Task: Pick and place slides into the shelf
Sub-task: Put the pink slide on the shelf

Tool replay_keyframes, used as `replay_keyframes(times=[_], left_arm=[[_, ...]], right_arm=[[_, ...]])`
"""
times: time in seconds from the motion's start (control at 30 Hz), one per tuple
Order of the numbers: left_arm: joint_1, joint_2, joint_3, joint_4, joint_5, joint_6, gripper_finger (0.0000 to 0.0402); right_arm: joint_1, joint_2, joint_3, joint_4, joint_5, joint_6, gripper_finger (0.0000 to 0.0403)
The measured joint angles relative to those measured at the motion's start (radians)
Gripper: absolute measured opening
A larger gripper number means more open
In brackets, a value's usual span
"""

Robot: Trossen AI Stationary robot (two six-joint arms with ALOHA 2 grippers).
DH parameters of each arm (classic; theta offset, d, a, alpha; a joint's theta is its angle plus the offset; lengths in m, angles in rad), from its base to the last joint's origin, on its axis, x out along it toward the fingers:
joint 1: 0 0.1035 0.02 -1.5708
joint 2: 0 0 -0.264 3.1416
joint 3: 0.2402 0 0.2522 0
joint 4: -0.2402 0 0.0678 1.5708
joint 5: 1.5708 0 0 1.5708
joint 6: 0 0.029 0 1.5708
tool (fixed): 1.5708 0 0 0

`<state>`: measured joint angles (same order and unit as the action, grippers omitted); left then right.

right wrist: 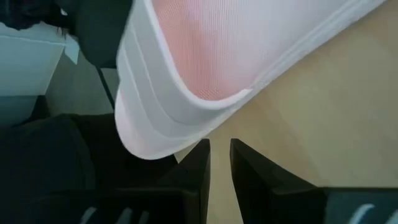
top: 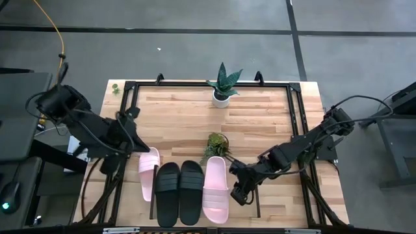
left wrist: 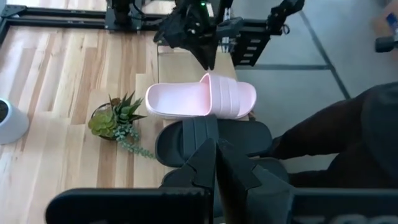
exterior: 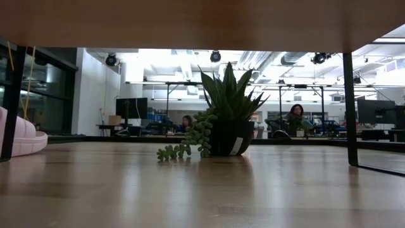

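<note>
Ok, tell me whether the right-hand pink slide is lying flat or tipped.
Flat. The right-hand pink slide rests sole-down beside the black slides, strap up, apart from the right gripper.

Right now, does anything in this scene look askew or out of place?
Yes: the left pale pink foam slide sits farther back than the two matte black slides and the right pink slide, on the table top beside the light-wood shelf.
</note>
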<state>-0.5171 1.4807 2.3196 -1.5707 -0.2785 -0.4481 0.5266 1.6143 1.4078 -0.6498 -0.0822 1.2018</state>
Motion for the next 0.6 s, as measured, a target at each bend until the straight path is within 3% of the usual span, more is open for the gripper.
replay_keyframes(times=[0.2,0.37,0.6], left_arm=[[0.001,-0.067,0.0,0.0,0.008,-0.023,0.0003],[0.019,-0.114,-0.007,0.003,0.09,-0.091,0.0003],[0.123,-0.201,-0.239,0.0,0.213,-0.206,0.0003]], right_arm=[[0.0,-0.103,0.0,0.006,0.096,-0.087,0.0053],[-0.026,-0.178,0.0,0.052,0.15,-0.175,0.0053],[-0.07,-0.256,0.0,0.012,0.247,-0.275,0.0053]])
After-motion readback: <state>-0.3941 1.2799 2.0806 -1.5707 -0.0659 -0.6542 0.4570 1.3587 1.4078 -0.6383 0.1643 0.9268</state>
